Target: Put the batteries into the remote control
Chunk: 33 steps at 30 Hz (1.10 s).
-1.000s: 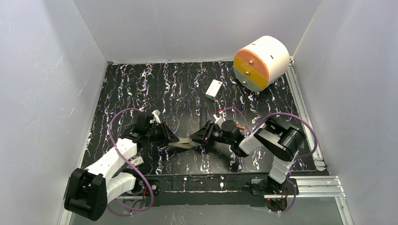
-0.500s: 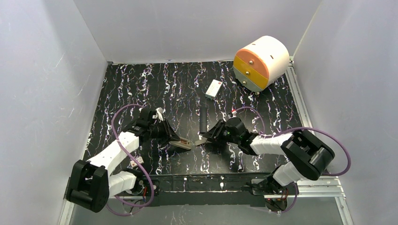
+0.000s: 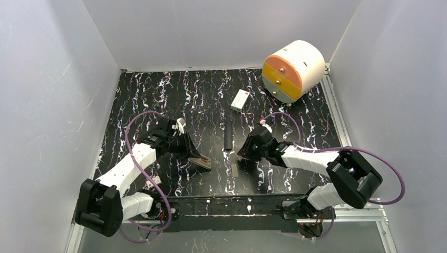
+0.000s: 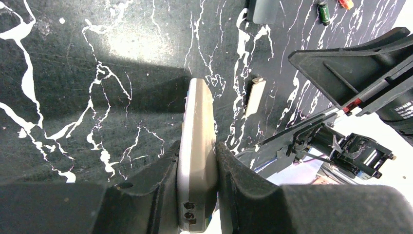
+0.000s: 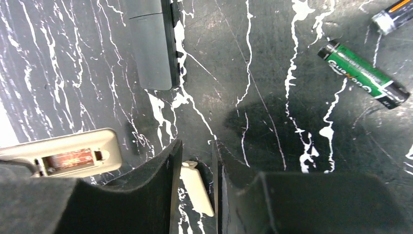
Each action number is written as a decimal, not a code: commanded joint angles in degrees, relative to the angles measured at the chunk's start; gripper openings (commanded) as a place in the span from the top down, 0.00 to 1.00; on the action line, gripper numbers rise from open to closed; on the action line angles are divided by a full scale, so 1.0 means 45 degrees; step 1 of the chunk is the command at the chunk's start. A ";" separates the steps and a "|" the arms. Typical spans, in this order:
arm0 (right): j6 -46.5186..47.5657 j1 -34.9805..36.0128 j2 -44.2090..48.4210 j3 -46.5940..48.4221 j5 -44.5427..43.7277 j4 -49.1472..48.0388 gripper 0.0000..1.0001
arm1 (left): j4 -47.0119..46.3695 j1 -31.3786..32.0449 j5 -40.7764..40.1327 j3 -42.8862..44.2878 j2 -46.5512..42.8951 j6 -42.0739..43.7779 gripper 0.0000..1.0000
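Right gripper (image 5: 196, 146) has drawn back from the remote control (image 4: 197, 107), jaws slightly apart over the loose battery cover (image 5: 197, 187) on the surface (image 5: 272, 58); left gripper (image 4: 196, 146) clamps the remote control's edges, green battery (image 5: 363, 73) lying nearby.

Colour rundown: the mat (image 3: 158, 95) is black with white marble-ish streaks. The remote control (image 4: 196, 146) is showing greyish-beige, same as the loose little cover (image 5: 197, 187). The green battery (image 5: 363, 73) has a black end, and the dark battery (image 5: 392, 14) has an orange stripe. The bar (image 5: 152, 44) is plain black and the box (image 3: 240, 99) white with a red mark. The drum (image 3: 292, 68) is white, banded orange, yellow and grey. My left fingers (image 4: 243, 195) are matte black.
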<state>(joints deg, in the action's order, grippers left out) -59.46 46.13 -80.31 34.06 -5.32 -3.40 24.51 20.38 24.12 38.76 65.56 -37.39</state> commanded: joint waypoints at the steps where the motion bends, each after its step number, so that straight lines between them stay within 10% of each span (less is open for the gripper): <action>1: 0.1399 -0.0018 0.0528 0.0447 -0.0402 0.1269 0.63 | 0.0659 0.0024 0.0220 0.0717 -0.0156 0.0493 1.00; 7: 0.3778 -0.0020 0.1590 0.1293 0.0884 0.1069 0.53 | 0.0784 0.0037 0.1287 0.1419 -0.0332 0.1354 1.00; 15: 0.9998 -0.0017 0.2526 0.3501 0.7648 0.1926 0.07 | 0.0662 0.0054 0.5071 0.2927 -0.1287 0.3362 1.00; 25: 1.3842 0.0388 0.0333 0.7609 1.3080 0.6635 0.13 | 0.2177 0.0041 0.7891 0.4691 -0.1974 0.6315 1.00; 33: 1.2981 0.1460 0.0303 0.7591 1.3944 0.5612 0.42 | 0.2789 0.0050 0.9097 0.5218 -0.2229 0.7221 1.00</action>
<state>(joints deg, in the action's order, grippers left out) -0.10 50.94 -79.35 66.52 51.46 24.10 34.46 20.40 59.44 59.83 57.10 -8.73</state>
